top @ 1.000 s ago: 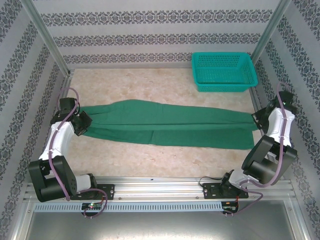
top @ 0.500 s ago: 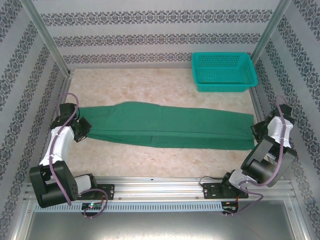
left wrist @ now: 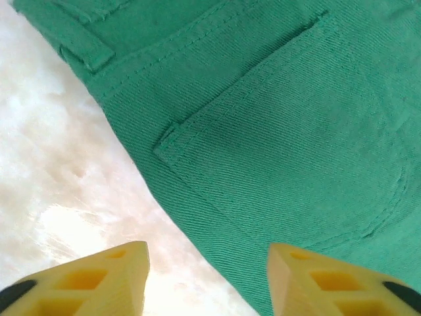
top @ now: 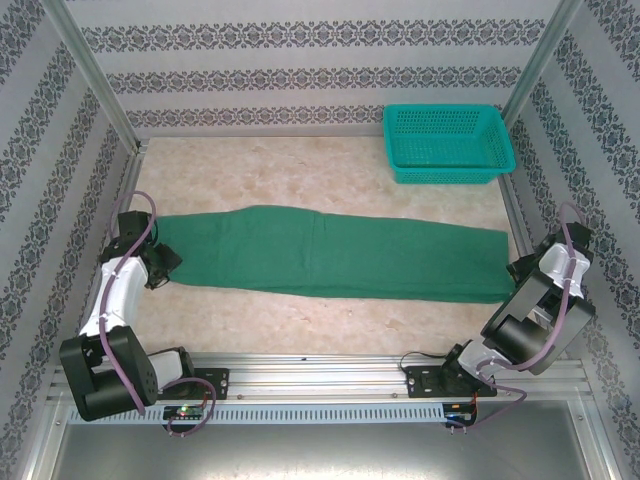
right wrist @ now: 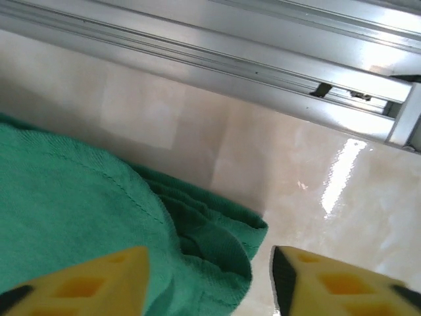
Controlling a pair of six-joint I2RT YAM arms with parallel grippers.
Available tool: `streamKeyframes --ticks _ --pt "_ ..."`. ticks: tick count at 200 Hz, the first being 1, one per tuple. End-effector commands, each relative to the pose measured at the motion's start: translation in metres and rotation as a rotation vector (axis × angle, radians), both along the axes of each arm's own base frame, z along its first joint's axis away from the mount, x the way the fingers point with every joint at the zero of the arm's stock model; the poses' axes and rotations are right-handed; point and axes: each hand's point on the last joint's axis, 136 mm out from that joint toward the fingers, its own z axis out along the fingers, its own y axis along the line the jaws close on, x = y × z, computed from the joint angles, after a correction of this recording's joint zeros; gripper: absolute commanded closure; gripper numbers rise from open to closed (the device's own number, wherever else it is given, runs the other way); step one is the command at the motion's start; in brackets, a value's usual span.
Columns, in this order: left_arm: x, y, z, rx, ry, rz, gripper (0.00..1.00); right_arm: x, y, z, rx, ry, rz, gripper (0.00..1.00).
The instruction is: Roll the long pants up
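The long pants lie flat across the table as one long dark green strip, waist at the left and hems at the right. My left gripper is at the waist end. In the left wrist view it stands open just above the cloth, over the near edge of the pants beside a back pocket. My right gripper is at the hem end. In the right wrist view it is open too, with the bunched hem corner of the pants lying between the fingers, not gripped.
A teal mesh basket stands at the back right, apart from the pants. An aluminium frame rail runs along the table's right side close to the hems. Patterned walls enclose the table.
Both grippers moved toward the near edge. The top layer of the pants now reaches almost to their near edge, so the pants now read as one smooth strip. Both grippers are off the cloth.
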Motion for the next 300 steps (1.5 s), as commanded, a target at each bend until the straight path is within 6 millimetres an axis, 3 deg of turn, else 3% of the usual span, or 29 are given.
streamKeyframes --ticks 1,30,72,121,164,248,300 --pt "-0.007 0.005 0.010 0.032 0.001 0.010 0.45 0.008 -0.009 0.007 -0.013 -0.036 -0.003 0.38" --pt "0.009 -0.003 0.009 -0.031 -0.060 0.008 0.40 0.007 -0.005 0.003 -0.006 -0.039 -0.001 0.36" --pt "0.029 -0.007 0.007 -0.084 -0.068 -0.028 0.43 0.004 0.000 0.003 -0.004 -0.048 0.002 0.33" --pt "0.036 -0.007 0.019 -0.078 -0.115 -0.028 0.39 0.008 0.022 -0.020 0.036 -0.018 0.074 0.31" --pt "0.048 -0.007 0.014 -0.103 -0.126 -0.027 0.38 0.012 0.034 -0.039 0.051 0.030 0.124 0.31" --pt "0.056 -0.012 0.006 -0.135 -0.127 -0.045 0.37 0.003 0.043 -0.030 0.030 0.045 0.150 0.29" --pt "0.071 -0.016 -0.004 -0.146 -0.115 -0.050 0.38 -0.010 0.054 -0.054 0.073 0.098 0.163 0.29"
